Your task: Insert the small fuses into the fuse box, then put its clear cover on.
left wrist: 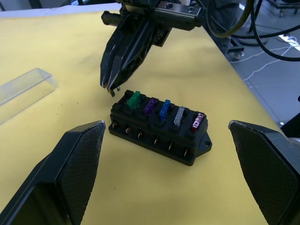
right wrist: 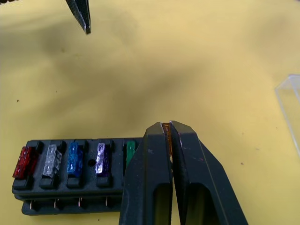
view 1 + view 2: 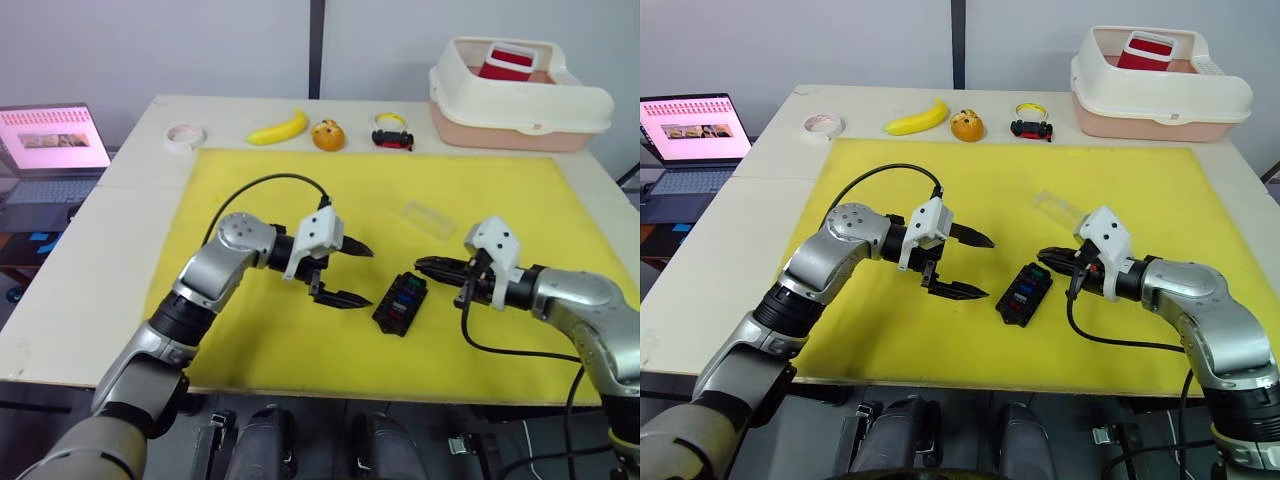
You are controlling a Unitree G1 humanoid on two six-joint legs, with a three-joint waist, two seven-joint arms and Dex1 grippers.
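The yellow mat [image 3: 300, 190] was spread across the table [image 3: 110, 230], and at its 1 o'clock corner a cream bin [image 3: 520, 100] holding a red item was seen; along the far edge, at 12 o'clock, a banana [image 3: 279, 128], an orange fruit [image 3: 328, 135], a toy car [image 3: 393, 138] and a tape roll [image 3: 186, 135] were lined up, well apart from the work; an open laptop [image 3: 55, 140] stood off the table at 10 o'clock. The fuse box [image 3: 400, 302] lay near the mat's middle toward 5 o'clock, its long axis running roughly 1 to 7 o'clock, with five small fuses [image 1: 164, 108] already seated in a row: green, purple, blue, grey and red; the slot at the green end was judged the one left open. The right gripper [image 3: 424, 266] was pressed together on a thin orange-yellow fuse [image 2: 166, 136], its tips just beside the box's far end, so the box lay directly before and below it at about 9 o'clock; it was the nearer arm for the insertion. The left gripper [image 3: 358, 273] was spread wide and empty, at the box's 9 o'clock, near but apart. The clear cover [image 3: 429, 217] lay at the box's 1 o'clock, beyond the right gripper; nothing was seen blocking the slot.
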